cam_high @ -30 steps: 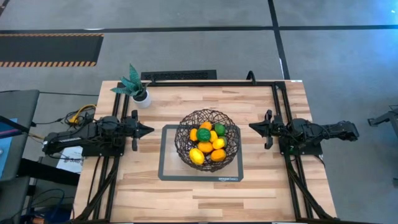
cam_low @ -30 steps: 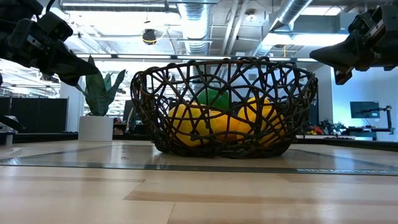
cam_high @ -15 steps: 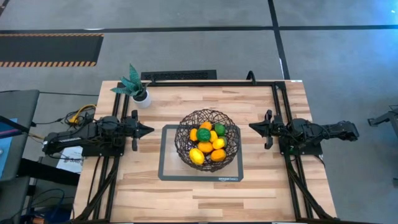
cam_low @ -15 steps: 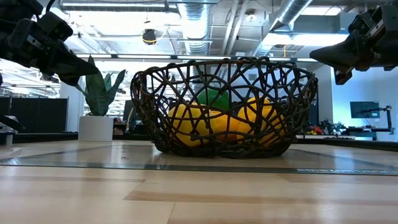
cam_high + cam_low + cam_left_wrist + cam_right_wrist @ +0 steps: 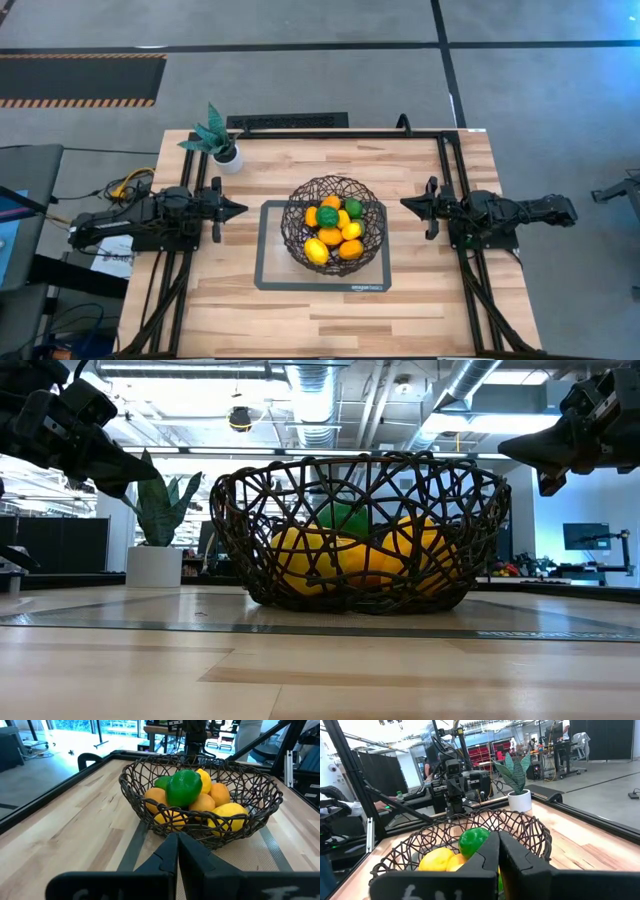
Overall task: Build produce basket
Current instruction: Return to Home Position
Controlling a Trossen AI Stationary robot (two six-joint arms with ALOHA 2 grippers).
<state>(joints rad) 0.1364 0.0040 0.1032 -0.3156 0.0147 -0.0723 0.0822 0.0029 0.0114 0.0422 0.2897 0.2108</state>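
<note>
The dark brown wire basket (image 5: pixel 333 222) stands on the grey-framed mat (image 5: pixel 270 275) at the table's middle, and also shows in the low view (image 5: pixel 360 530). Several orange, yellow and green fruits (image 5: pixel 333 228) lie piled inside it, a green one (image 5: pixel 184 787) on top. My left gripper (image 5: pixel 241 209) is shut and empty, level, left of the basket and clear of the table. My right gripper (image 5: pixel 405 204) is shut and empty, level, right of the basket. Both point at the basket from a short way off.
A teal-leaved plant in a white pot (image 5: pixel 222 148) stands at the table's far left corner. Black rails (image 5: pixel 450 170) run along the table's far, left and right sides. Bare wood lies in front of the mat (image 5: pixel 320 320).
</note>
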